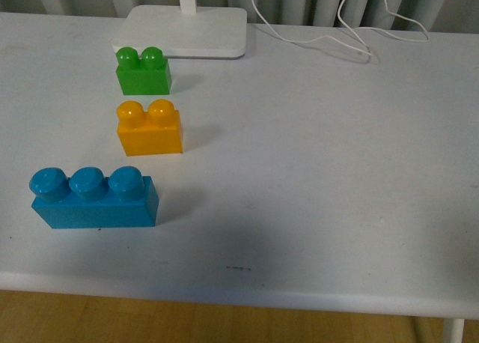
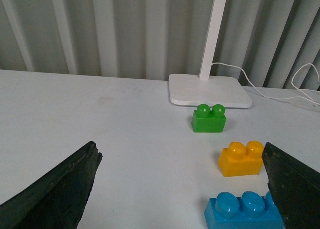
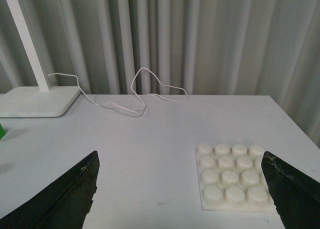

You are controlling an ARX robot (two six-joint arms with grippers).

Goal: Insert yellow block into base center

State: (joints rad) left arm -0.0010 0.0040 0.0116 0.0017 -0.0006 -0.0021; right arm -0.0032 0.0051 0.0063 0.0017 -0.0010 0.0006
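Yellow block (image 1: 150,129) stands on the white table (image 1: 337,171) between green brick (image 1: 143,72) and blue brick (image 1: 93,198), touching neither. Left wrist view: left gripper (image 2: 180,149) spread wide, empty, short of the bricks. Right wrist view: right gripper (image 3: 180,159) spread, empty; the base (image 3: 232,177) lies flat beside one finger.

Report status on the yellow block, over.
Left gripper open, empty. Right gripper open, empty. Yellow block upright, untouched. Base studs bare, nothing blocking.
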